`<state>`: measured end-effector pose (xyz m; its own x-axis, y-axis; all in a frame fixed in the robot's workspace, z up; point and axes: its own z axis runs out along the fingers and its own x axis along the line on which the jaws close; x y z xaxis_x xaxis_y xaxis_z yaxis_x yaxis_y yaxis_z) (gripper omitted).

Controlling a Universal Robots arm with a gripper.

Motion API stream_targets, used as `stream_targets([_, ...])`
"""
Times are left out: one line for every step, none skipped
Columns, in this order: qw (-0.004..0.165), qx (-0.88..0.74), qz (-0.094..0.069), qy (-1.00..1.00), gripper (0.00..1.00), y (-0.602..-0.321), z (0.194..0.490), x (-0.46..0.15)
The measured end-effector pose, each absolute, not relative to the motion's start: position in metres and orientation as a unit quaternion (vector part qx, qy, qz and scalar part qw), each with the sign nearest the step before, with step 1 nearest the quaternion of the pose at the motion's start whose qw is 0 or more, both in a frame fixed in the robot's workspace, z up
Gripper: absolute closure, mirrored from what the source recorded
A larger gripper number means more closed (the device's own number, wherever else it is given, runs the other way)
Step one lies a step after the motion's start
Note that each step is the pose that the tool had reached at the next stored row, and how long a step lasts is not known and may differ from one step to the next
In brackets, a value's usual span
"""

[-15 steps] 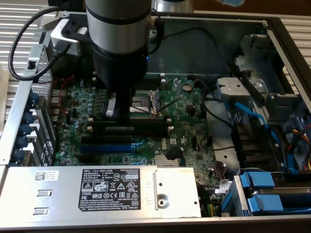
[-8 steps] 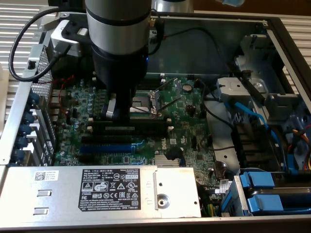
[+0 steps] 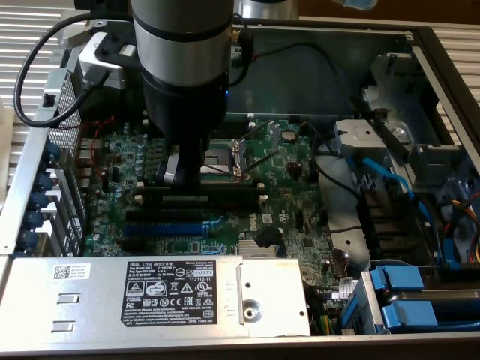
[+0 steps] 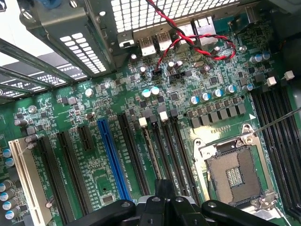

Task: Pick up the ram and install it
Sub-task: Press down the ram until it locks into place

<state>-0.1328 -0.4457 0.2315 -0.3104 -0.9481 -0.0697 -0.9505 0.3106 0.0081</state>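
Closest to the wrist camera, the gripper (image 4: 163,200) is cut off at the frame edge, its claw drawn together. Right under it a thin, edge-on strip, seemingly the ram (image 4: 153,157), stands in a slot between the blue slot (image 4: 113,160) and the socket (image 4: 235,174). The claw isn't pinching it; whether it presses on it I can't make out. In the exterior view the arm (image 3: 180,60) hangs straight down over the board (image 3: 292,202), its bulk hiding where claw meets slot.
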Motion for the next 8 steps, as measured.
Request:
stream_targets([0.026, -0.587, 0.024, 0.809, 0.89, -0.4456, 0.2315, -0.1328])
stream_targets([0.026, -0.587, 0.024, 0.809, 0.89, -0.4455, 0.2314, -0.1328])
stream_targets([0.026, -0.587, 0.024, 0.809, 0.89, -0.4453, 0.2314, -0.1328])
stream_targets([0.026, -0.587, 0.024, 0.809, 0.89, -0.4451, 0.2314, -0.1328])
stream_targets([0.026, -0.587, 0.024, 0.809, 0.89, -0.4449, 0.2315, -0.1328])
stream_targets([0.026, -0.587, 0.024, 0.809, 0.89, -0.4446, 0.2315, -0.1328])
stream_targets([0.026, -0.587, 0.024, 0.809, 0.89, -0.4444, 0.2315, -0.1328])
stream_targets([0.026, -0.587, 0.024, 0.809, 0.89, -0.4444, 0.2315, -0.1328])
